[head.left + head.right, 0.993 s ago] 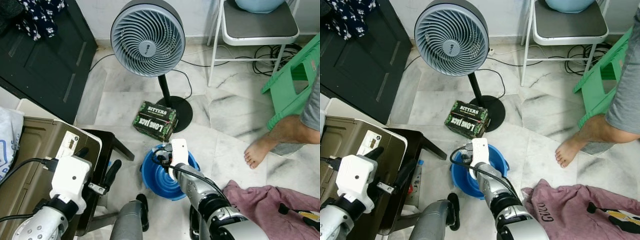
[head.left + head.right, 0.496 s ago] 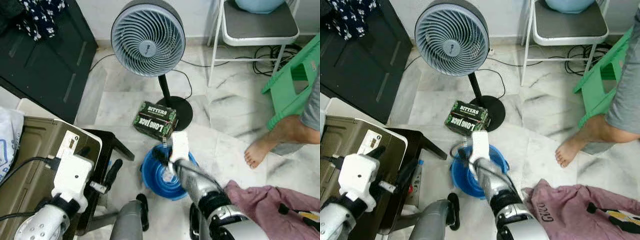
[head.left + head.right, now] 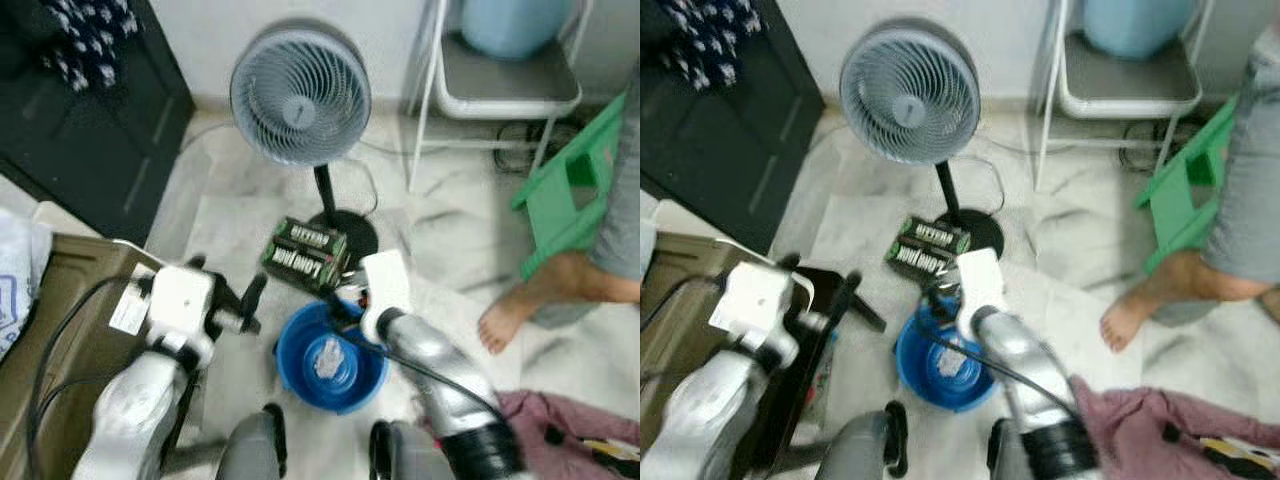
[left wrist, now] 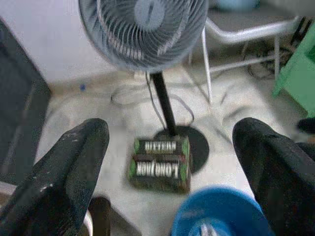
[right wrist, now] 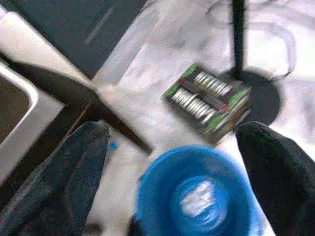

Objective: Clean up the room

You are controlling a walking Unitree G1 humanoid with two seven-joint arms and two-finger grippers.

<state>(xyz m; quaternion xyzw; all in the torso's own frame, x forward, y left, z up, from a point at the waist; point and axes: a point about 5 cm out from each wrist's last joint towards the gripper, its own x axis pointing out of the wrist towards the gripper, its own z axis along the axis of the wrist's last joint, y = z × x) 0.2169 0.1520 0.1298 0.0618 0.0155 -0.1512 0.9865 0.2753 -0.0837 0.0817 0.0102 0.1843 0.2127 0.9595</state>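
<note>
Crumpled wrapper (image 5: 199,197) inside blue bowl (image 5: 152,196)

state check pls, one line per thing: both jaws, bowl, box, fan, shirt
Left gripper: jaws open, nothing held, raised over the floor.
Right gripper: jaws open, nothing held, above the bowl.
Blue bowl: upright on the floor, something pale inside.
Green-black box: flat beside the fan base.
Fan: upright; spinning cannot be told.
Pink shirt: crumpled on the floor.
</note>
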